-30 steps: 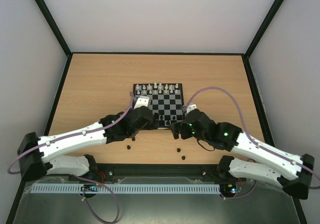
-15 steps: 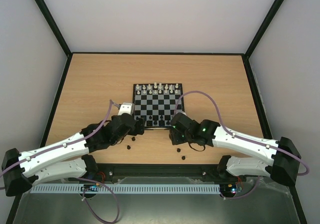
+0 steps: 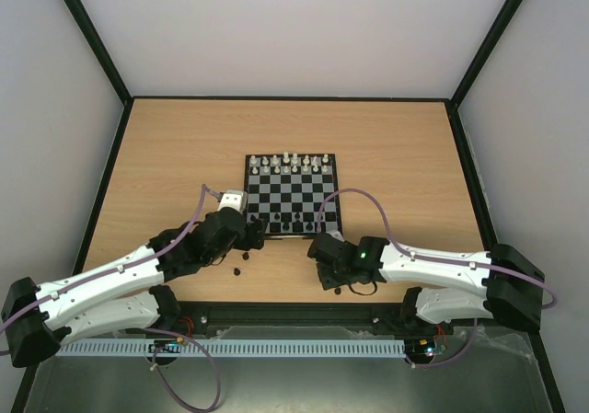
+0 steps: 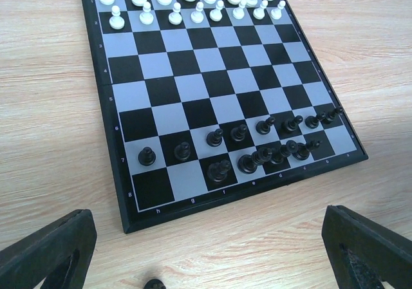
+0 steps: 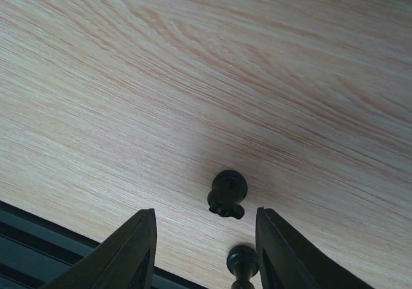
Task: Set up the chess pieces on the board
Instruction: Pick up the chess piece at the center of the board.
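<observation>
The board [image 3: 292, 195] lies mid-table, with black chess pieces [image 4: 239, 132] standing on its two near rows, several crowded at the near right [image 4: 278, 154]. My left gripper [image 4: 207, 217] hovers wide open off the board's near left corner, holding nothing; one loose black piece [image 4: 154, 284] lies below it. My right gripper [image 5: 205, 215] is low over the table by the near edge. Its jaws stand apart, with one black piece [image 5: 241, 263] between them and not visibly touched. Another black piece [image 5: 227, 193] lies just beyond the fingertips [image 5: 145, 237].
White pieces [image 4: 187, 2] fill the board's two far rows. Two loose black pieces [image 3: 247, 256] [image 3: 237, 270] lie on the wood by the left gripper [image 3: 253, 238], and two [image 3: 337, 291] by the right gripper [image 3: 324, 266]. The table's dark front rail [image 5: 38, 250] runs close behind the right fingers.
My right gripper has drawn back from the board's near right corner toward the table's front edge, and its jaws have narrowed. The left arm pulled back off the board, then stayed still.
</observation>
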You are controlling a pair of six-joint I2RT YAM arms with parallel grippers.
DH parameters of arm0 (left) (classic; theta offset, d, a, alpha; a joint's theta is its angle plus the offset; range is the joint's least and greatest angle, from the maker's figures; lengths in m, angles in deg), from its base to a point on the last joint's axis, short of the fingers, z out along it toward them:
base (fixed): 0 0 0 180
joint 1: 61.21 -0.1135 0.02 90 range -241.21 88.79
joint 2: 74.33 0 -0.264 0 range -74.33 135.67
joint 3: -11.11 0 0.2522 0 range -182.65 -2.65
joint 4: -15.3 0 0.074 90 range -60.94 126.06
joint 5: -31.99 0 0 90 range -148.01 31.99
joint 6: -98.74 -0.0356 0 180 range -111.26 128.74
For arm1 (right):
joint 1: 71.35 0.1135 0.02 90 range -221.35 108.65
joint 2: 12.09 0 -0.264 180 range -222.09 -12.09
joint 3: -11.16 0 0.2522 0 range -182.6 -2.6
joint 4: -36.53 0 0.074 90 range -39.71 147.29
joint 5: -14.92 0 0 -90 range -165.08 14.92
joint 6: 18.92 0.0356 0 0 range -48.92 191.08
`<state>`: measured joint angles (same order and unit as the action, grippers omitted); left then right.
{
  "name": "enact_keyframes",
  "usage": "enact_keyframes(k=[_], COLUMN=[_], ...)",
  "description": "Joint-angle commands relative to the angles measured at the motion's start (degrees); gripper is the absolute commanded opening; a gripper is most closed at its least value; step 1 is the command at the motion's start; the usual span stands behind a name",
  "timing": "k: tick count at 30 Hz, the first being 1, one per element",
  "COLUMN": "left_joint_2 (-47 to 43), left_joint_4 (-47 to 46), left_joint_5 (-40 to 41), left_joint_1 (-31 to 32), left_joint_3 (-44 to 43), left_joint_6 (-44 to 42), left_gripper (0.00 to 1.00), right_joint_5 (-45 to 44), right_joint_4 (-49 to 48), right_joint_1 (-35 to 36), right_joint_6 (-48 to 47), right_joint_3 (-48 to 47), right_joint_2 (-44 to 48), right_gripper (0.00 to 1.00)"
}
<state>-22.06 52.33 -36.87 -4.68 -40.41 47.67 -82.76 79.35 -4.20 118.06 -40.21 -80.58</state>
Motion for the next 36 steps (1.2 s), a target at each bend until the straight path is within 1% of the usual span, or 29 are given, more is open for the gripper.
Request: enact_keyframes(k=[1,5,7,14,28,32,36], left_joint_2=[0.50,1.24,1.61,1.99,1.68,1.62,1.51], left_joint_4=[-1.78,-2.38,-2.59,-2.36,-2.23,-2.11,-2.14], left_joint_5=[-1.18,-1.58,-1.71,-1.85,-2.07,-2.12,-2.07], left_joint_1=[-0.54,-0.79,-0.81,-0.90,-0.92,-0.97,-0.94], left_joint_3=[1.23,1.37,1.38,0.91,0.93,1.01,0.96], left_joint_6=[-0.75,-0.69,-0.64,-0.71,-0.46,-0.61,-0.69], left_gripper=[0.99,0.99,0.99,0.99,0.99,0.99,0.99], right_joint_5=[0.31,-0.68,-1.24,-2.48,-2.72,-2.71,-3.08], right_joint_4=[1.91,1.57,1.28,0.39,-0.35,-0.53,-0.66], right_joint_1=[0.52,0.52,0.50,0.51,0.45,0.49,0.48], right_joint_6=[0.96,0.50,0.27,-0.33,-1.00,-1.01,-1.01], right_joint_3=[1.31,1.00,0.88,0.64,0.26,0.11,-0.38], right_joint_2=[-1.30,-2.36,-2.96,-4.29,-5.58,-5.69,-6.02], right_gripper=[0.43,0.43,0.39,0.34,0.13,0.06,0.03])
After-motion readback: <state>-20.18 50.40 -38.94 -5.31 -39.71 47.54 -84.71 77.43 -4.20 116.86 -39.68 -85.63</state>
